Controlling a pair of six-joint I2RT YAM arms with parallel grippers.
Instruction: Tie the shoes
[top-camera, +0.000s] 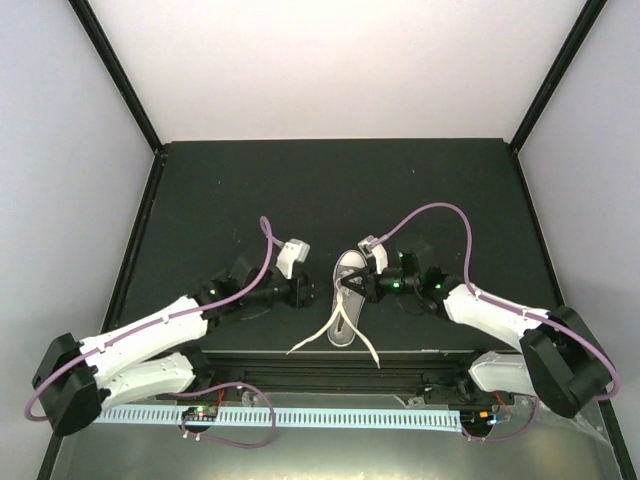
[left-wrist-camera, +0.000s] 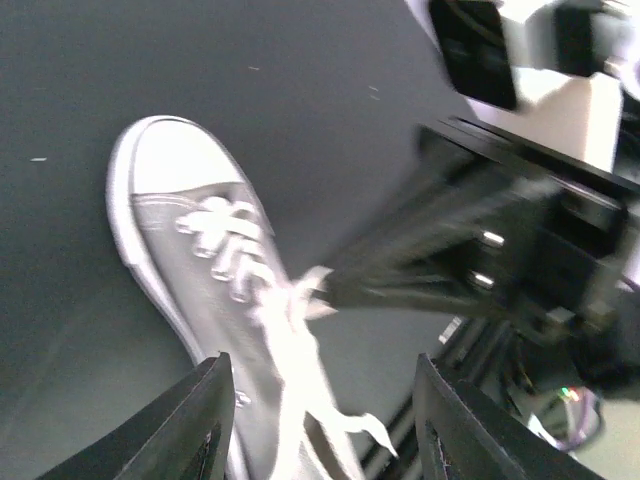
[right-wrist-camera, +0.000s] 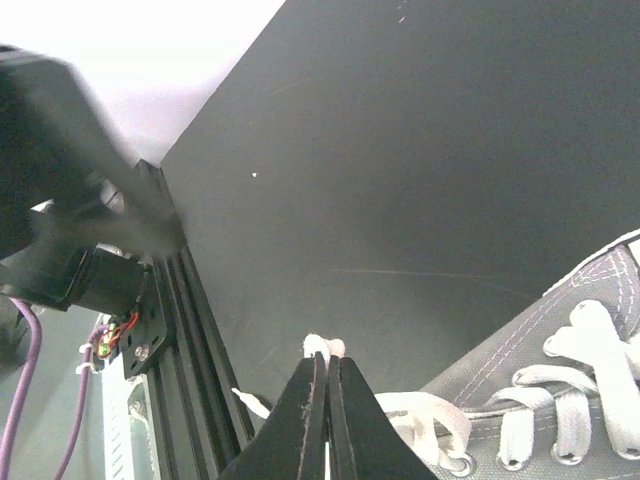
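The grey canvas sneaker (top-camera: 347, 300) lies mid-table with its white toe cap pointing away from the arm bases. It shows in the left wrist view (left-wrist-camera: 205, 262) and the right wrist view (right-wrist-camera: 560, 400). Its white laces (top-camera: 330, 335) trail toward the near edge. My right gripper (top-camera: 352, 288) is shut on a lace (right-wrist-camera: 325, 347) above the shoe's tongue; a small bit of lace sticks out past its tips (right-wrist-camera: 326, 365). My left gripper (top-camera: 305, 290) is open and empty just left of the shoe, jaws wide apart (left-wrist-camera: 322, 400), short of the loose laces (left-wrist-camera: 300, 350).
A black aluminium rail (top-camera: 330, 365) runs along the table's near edge, with a white slotted cable duct (top-camera: 300, 417) in front of it. Purple cables (top-camera: 440, 215) loop above both arms. Black frame posts (top-camera: 120, 70) stand at the back corners.
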